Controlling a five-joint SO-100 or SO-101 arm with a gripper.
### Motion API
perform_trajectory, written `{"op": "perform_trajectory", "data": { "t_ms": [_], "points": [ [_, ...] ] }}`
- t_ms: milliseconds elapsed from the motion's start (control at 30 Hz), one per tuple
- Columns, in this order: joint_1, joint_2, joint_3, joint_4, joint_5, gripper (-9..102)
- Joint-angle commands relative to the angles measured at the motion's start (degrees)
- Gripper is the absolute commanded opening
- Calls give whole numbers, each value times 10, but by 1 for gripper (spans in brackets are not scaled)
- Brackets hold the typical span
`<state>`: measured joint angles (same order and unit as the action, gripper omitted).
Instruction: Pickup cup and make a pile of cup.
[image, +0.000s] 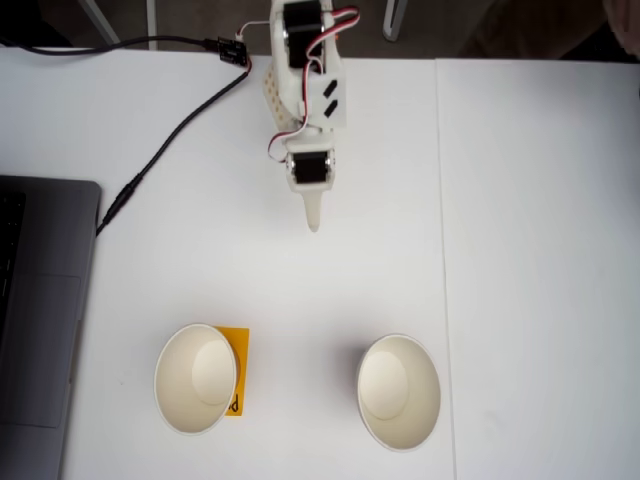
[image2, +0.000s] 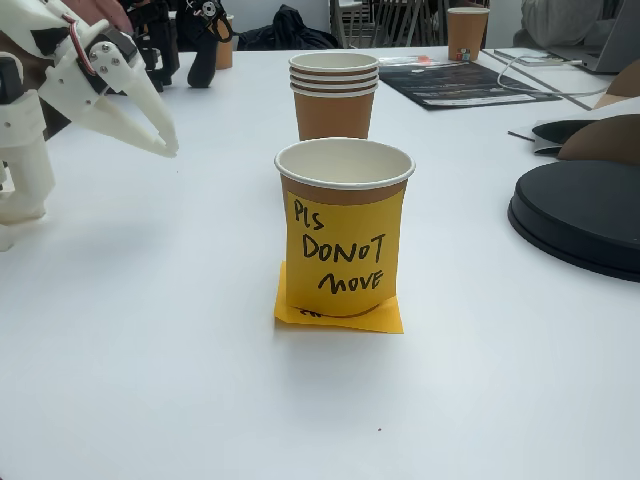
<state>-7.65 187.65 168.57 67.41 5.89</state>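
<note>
The cup (image: 196, 378) stands at the lower left in a fixed view, cream inside, with a yellow sticky note (image: 238, 372) poking out from under it. From the side, the cup (image2: 343, 230) is brown with a white rim. It carries a yellow label reading "PLS DONOT MOVE" and stands on the flat note (image2: 340, 315). A second cup (image: 398, 390) stands to its right; from the side it is a stack of several nested cups (image2: 334, 95). My gripper (image: 314, 222) hangs above the table, apart from both cups. The gripper (image2: 168, 145) is shut with nothing in it.
A grey laptop (image: 40, 320) lies along the left edge and a black cable (image: 170, 140) runs across the upper left. A black round object (image2: 580, 215), a dark sheet (image2: 470, 85) and another cup (image2: 467, 30) sit farther off.
</note>
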Motion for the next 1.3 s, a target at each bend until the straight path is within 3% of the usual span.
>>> {"op": "perform_trajectory", "data": {
  "t_ms": [0,1033,1267],
  "points": [
    [-4,4,-7,-13,-4,-7],
    [-4,-1,-11,-11,1,-7],
    [-3,-108,-53,-14,2,-6]
  ]
}}
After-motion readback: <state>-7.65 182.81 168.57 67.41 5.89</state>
